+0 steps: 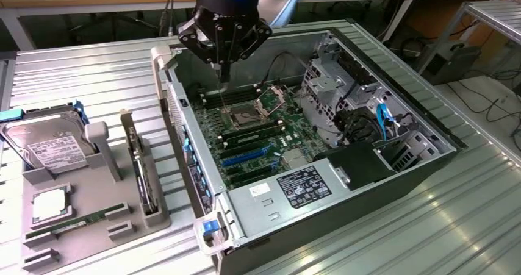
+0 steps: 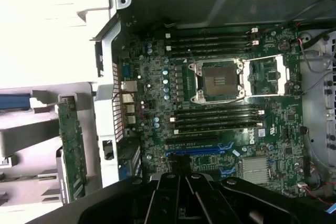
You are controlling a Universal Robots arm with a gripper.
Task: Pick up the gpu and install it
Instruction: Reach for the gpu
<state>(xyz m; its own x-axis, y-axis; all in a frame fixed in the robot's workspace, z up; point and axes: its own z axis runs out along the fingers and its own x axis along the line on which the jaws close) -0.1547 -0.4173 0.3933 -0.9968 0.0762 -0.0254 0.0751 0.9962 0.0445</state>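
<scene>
The gpu (image 1: 141, 168) stands on its edge in a slot of the grey holder (image 1: 97, 238) at the exterior view's left, its metal bracket at the far end. In the wrist view the gpu (image 2: 71, 142) shows as a narrow green board edge beside the case wall. My gripper (image 1: 221, 74) hangs above the open computer case (image 1: 382, 189), over the far part of the motherboard (image 1: 252, 141) near the CPU socket. Its fingers are shut together with nothing between them. The gripper (image 2: 185, 176) looks down on the RAM slots beside the CPU socket.
The grey holder also carries a silver hard drive (image 1: 49, 144), a CPU chip (image 1: 50, 205) and a green RAM stick (image 1: 73, 223). Inside the case are a drive cage (image 1: 330, 89), cables (image 1: 382, 119) and a power supply (image 1: 301, 186). The case stands on a ribbed metal table (image 1: 456, 226).
</scene>
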